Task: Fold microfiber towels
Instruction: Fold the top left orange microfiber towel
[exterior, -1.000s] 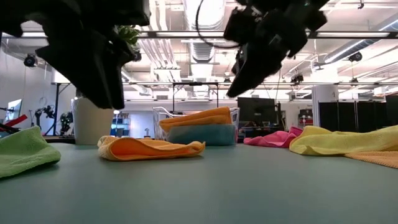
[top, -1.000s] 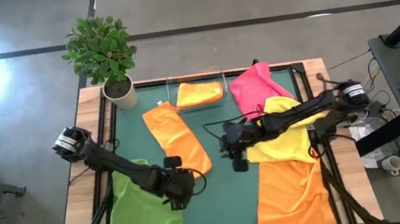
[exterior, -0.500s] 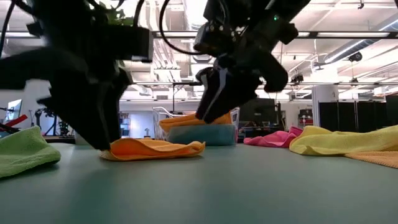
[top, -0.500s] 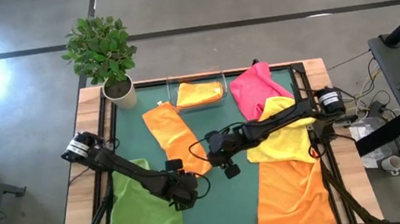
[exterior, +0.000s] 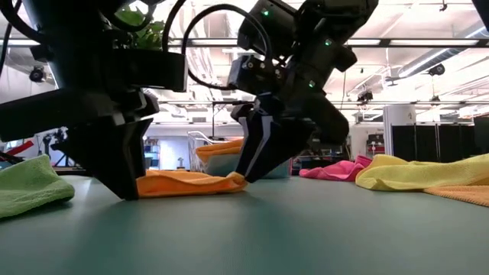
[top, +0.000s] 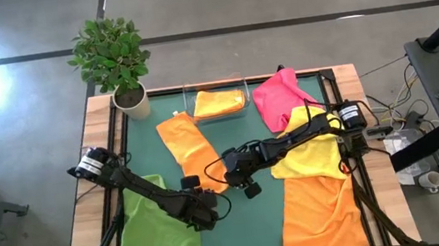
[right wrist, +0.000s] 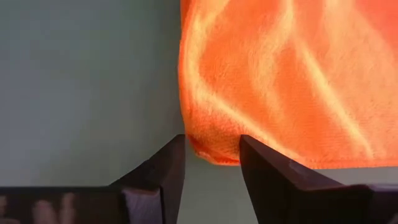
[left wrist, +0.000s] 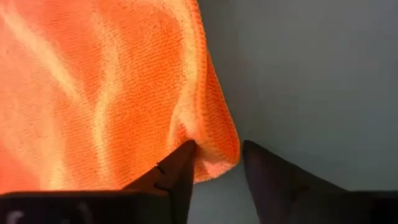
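Showing: both grippers down at the near end of the orange towel point(top: 194, 152), which lies as a folded strip mid-mat.
Towel position: we see its far end toward the clear tray point(top: 218, 103), its near corners at the two grippers.
Left gripper point(left wrist: 214, 163): fingers parted, straddling one near corner, not yet closed on it.
Right gripper point(right wrist: 212, 163): fingers likewise apart, set about the other near corner.
Handling: we judge the cloth light, limp and fuzzy; it will drape and sag, not slip.
Where to hold: we would pinch each corner through both layers, close to the hem.
Risk: catching only the top layer would open the fold.
Other towels: green point(top: 158, 228), yellow point(top: 317, 151), pink point(top: 277, 97) lie apart.
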Robot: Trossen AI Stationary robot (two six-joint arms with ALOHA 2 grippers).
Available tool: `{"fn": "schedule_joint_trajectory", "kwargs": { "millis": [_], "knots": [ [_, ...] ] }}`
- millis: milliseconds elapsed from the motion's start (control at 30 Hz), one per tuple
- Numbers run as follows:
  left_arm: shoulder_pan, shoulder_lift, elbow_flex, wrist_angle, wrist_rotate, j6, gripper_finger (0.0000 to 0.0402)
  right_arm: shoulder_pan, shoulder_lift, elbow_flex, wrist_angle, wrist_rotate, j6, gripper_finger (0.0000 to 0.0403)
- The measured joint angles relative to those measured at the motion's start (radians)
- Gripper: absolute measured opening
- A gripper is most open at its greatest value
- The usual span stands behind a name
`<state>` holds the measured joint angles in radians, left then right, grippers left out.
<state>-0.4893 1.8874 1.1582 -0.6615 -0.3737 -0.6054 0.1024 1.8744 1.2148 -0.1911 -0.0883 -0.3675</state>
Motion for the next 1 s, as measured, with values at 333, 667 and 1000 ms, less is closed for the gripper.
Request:
{"fn": "schedule_joint_trajectory", "kwargs": {
  "millis": [333, 667, 1000],
  "knots": [
    [0.008, -0.001, -0.004, -0.004, -0.018, 0.008, 0.0008, 0.005, 0.026, 0.003, 0.024, 0.000, -0.034, 0.0141],
    [0.022, -0.005, -0.002, -0.001, -0.006, 0.009, 0.0002, 0.008, 0.063, 0.005, 0.069, -0.001, -0.066, 0.0134],
    [0.027, -0.009, 0.001, 0.007, 0.002, 0.008, 0.0001, 0.009, 0.086, 0.011, 0.024, -0.003, 0.077, 0.0018]
  ]
}}
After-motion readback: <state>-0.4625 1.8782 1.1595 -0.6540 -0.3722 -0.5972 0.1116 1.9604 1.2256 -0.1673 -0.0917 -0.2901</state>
